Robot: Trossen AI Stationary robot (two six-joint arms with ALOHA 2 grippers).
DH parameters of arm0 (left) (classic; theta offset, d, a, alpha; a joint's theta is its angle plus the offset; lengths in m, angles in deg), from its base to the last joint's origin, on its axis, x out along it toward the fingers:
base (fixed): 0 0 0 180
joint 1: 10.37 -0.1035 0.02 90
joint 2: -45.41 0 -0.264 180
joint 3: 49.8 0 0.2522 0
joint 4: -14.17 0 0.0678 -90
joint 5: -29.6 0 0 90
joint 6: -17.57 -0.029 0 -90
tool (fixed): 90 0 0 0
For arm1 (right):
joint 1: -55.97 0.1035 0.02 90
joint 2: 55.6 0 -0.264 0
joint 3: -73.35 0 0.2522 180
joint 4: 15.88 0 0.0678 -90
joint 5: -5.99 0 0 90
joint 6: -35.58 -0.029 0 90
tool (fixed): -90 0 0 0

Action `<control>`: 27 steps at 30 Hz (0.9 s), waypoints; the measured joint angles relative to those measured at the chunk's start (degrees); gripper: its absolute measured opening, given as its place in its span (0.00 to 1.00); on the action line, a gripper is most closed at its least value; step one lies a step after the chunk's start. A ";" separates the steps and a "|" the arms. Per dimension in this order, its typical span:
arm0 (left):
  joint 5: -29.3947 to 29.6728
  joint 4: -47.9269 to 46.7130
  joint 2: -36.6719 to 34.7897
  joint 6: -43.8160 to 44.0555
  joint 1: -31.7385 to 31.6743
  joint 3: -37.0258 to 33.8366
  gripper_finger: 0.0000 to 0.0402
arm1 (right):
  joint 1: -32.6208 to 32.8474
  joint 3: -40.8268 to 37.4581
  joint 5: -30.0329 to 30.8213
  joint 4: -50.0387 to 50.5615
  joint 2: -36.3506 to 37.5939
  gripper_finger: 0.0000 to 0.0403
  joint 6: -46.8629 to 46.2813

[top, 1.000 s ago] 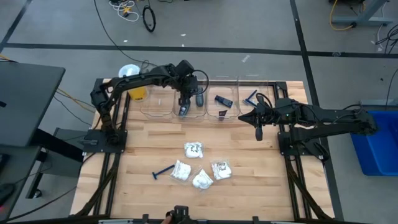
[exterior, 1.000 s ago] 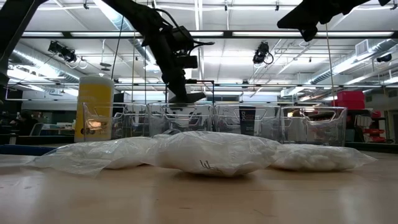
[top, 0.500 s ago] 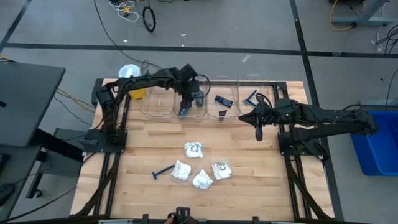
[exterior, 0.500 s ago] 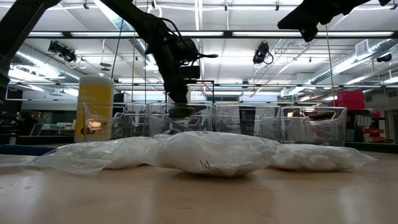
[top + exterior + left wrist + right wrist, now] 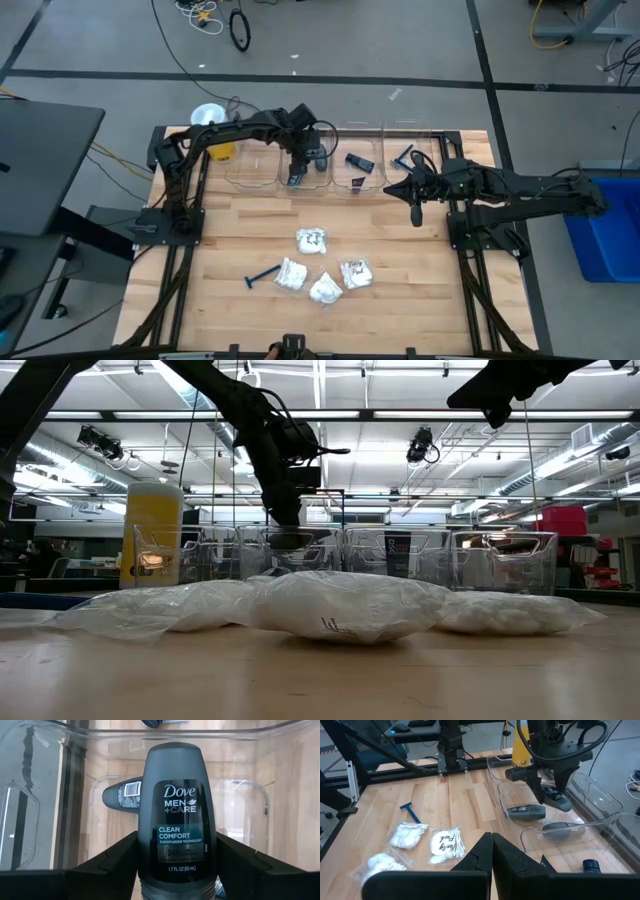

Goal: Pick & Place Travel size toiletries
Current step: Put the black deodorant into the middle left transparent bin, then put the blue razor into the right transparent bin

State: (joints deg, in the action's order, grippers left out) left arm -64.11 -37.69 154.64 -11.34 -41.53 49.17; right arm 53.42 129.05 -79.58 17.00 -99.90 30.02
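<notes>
left gripper (image 5: 297, 178) pinches a dark grey deodorant (image 5: 179, 820) inside a clear bin (image 5: 305, 168) at the table's far edge, apparently unreleased; right gripper (image 5: 415, 213), fingers pressed together, hovers near the right edge.

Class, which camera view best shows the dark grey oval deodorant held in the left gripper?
The left wrist view: the dark grey oval deodorant fills it, label readable. The high view shows a speck, the right wrist view its side; the low view hides it.

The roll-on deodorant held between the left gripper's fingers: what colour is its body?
Dark grey roll-on deodorant, with a black label; the left wrist view shows it best.
</notes>
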 joint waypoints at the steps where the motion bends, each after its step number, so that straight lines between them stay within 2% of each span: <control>1: 0.03 -0.01 -0.02 -0.06 -0.01 0.00 0.60 | 0.00 0.00 0.00 -0.01 0.00 0.02 0.00; 9: 0.04 0.00 -0.07 -0.78 0.14 0.00 0.65 | 0.00 0.00 0.00 -0.01 0.00 0.02 -0.01; 27: 0.03 -2.56 -0.09 -1.38 0.11 0.02 0.64 | 0.00 0.00 -0.02 -0.03 0.00 0.02 0.00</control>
State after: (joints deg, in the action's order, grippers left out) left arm -64.08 -40.25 154.55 -12.71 -41.42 49.19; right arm 53.42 129.05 -79.61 16.97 -99.90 30.02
